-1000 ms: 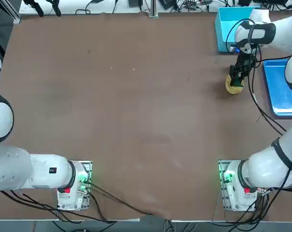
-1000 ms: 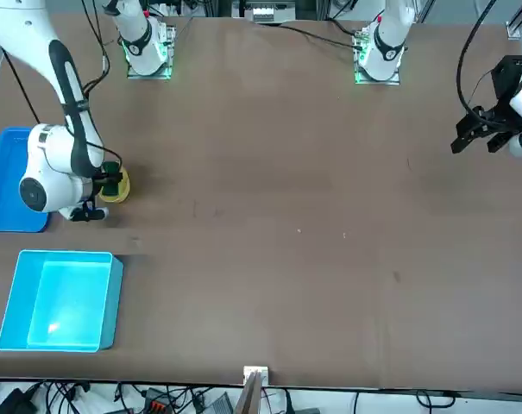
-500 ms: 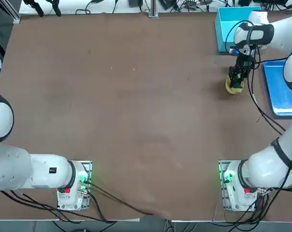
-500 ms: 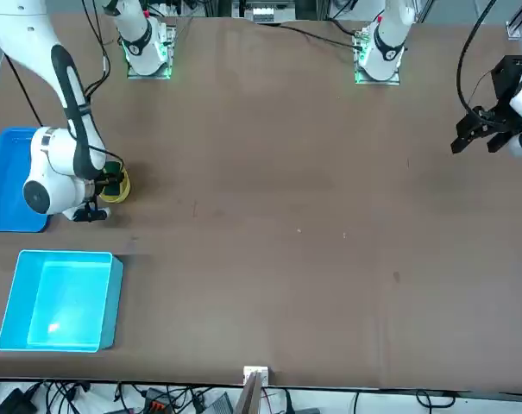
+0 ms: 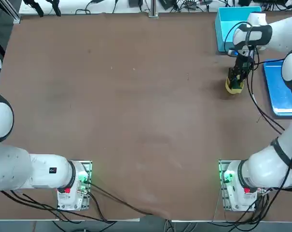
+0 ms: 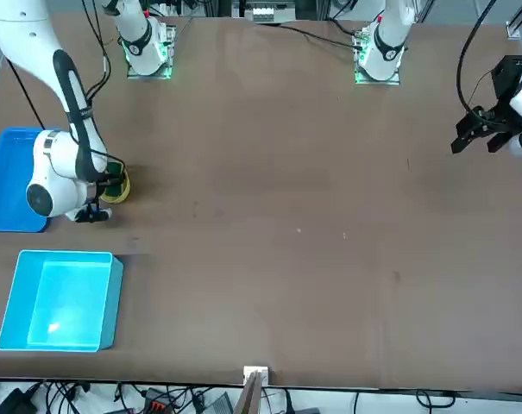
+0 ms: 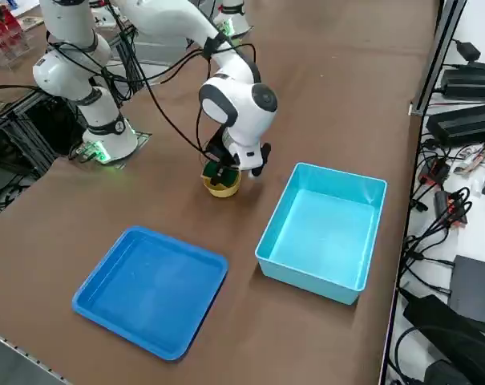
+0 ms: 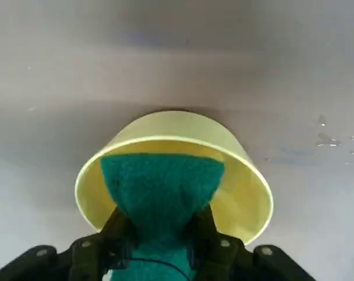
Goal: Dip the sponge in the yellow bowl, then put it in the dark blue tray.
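Right tool: the right tool [image 8: 160, 234] was clamped on the sponge [image 8: 162, 190], its fingers [image 8: 119, 229] pinching the green block from both sides directly over the yellow bowl [image 8: 242, 186].
Sponge: the sponge's front end reached down inside the bowl's rim, its green face toward the wrist camera.
Yellow bowl: it sat on the brown table [image 5: 136, 96], just under the tool [image 7: 224, 170], near a corner of the light cyan box [image 7: 322, 228].
Dark blue tray: the dark blue tray [image 7: 150, 289] lay flat on the table, apart from the bowl [image 7: 222, 189], beside the cyan box.
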Tool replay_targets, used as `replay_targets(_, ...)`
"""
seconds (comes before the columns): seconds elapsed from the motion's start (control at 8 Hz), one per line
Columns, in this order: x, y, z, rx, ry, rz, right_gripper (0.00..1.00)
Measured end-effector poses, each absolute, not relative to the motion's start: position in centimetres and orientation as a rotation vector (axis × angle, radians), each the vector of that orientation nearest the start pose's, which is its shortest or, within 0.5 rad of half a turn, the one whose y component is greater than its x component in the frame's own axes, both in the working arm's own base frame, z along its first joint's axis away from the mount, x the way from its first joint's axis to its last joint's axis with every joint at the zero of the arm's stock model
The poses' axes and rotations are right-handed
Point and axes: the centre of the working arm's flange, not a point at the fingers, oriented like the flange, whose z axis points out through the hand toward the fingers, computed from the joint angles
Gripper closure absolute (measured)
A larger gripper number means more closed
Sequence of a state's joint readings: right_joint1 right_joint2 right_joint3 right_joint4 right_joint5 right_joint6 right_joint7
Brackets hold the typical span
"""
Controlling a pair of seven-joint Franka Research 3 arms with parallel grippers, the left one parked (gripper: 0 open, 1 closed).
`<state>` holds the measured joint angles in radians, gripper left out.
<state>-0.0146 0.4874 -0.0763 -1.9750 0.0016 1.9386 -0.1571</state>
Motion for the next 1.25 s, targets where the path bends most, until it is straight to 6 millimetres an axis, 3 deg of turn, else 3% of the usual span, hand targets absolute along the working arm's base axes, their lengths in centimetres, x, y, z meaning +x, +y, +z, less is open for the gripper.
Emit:
replay_targets(0.38,54.6,-5.0,18.6,-3.002,-0.096,0.816,0.42)
replay_targets(1.25,54.7,-5.0,17.9,-2.997,-0.096,0.836,0.41)
